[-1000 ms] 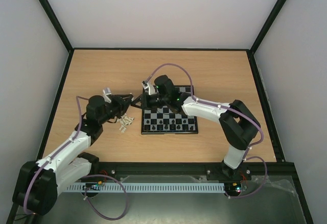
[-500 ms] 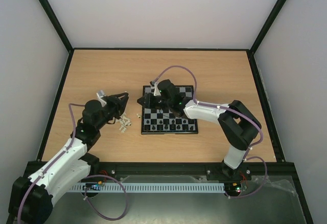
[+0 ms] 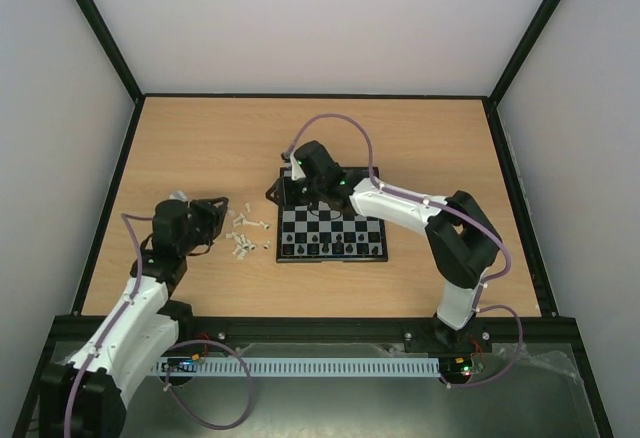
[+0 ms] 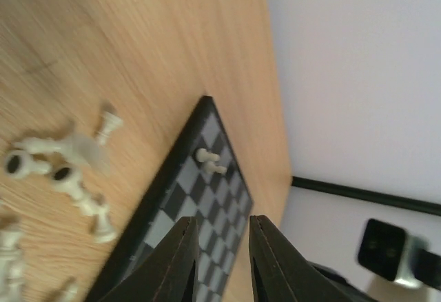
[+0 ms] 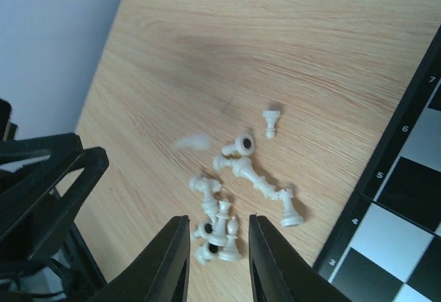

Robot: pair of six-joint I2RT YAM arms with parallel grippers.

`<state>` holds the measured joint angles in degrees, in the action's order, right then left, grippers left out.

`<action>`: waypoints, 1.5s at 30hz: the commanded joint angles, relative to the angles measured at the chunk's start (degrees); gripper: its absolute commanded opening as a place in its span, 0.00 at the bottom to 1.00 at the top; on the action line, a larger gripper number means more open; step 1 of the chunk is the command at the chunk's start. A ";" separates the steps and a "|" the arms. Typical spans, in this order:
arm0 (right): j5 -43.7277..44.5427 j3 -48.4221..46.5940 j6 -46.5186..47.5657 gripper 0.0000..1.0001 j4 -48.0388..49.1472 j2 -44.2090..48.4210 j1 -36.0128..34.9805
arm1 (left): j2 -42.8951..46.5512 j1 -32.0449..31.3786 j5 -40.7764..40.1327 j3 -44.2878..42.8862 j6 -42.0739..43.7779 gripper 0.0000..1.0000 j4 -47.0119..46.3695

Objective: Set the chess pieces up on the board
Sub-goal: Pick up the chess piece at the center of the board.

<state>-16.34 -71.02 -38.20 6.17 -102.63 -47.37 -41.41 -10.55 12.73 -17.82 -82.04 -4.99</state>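
The left claw stood slightly parted, gripping nothing; the board lay ahead of it with two cream pieces standing near its edge. The right claw, also parted and empty, hung above the table with the loose cream chessmen scattered just ahead of it and the board's corner off to one side.

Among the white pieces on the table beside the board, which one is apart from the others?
The small pawn, set off by itself at the edge of the group; most of the other pieces lie in separate groups.
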 commanded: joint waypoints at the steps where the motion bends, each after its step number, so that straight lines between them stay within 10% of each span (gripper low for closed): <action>1: 1.07 -3.83 9.30 0.26 -16.71 -1.94 -0.70 | -3.29 2.02 7.69 -1.18 11.38 0.22 4.89; 6: -1.24 -0.27 7.02 0.26 -11.67 0.72 -0.70 | -6.93 2.55 16.77 2.92 9.94 0.22 -4.70; 15: 0.19 -5.70 8.53 0.27 -16.08 -1.92 -0.70 | -2.98 8.26 9.78 -2.93 19.87 0.26 8.40; 25: 0.90 -14.80 10.85 0.28 -22.96 -5.16 -0.70 | -17.08 16.64 -1.25 -20.67 24.03 0.99 10.12; 35: 1.20 -21.39 13.83 0.28 -29.56 -10.37 -0.61 | -32.99 18.80 -6.16 -32.86 26.82 1.00 14.20; 45: 7.61 -26.50 17.15 0.27 -37.80 -17.14 -1.15 | -22.74 17.97 4.00 -23.22 30.42 1.00 12.75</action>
<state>-11.88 -95.68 -23.09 -25.08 -117.80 -47.77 -67.53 7.92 11.51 -42.85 -54.68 6.92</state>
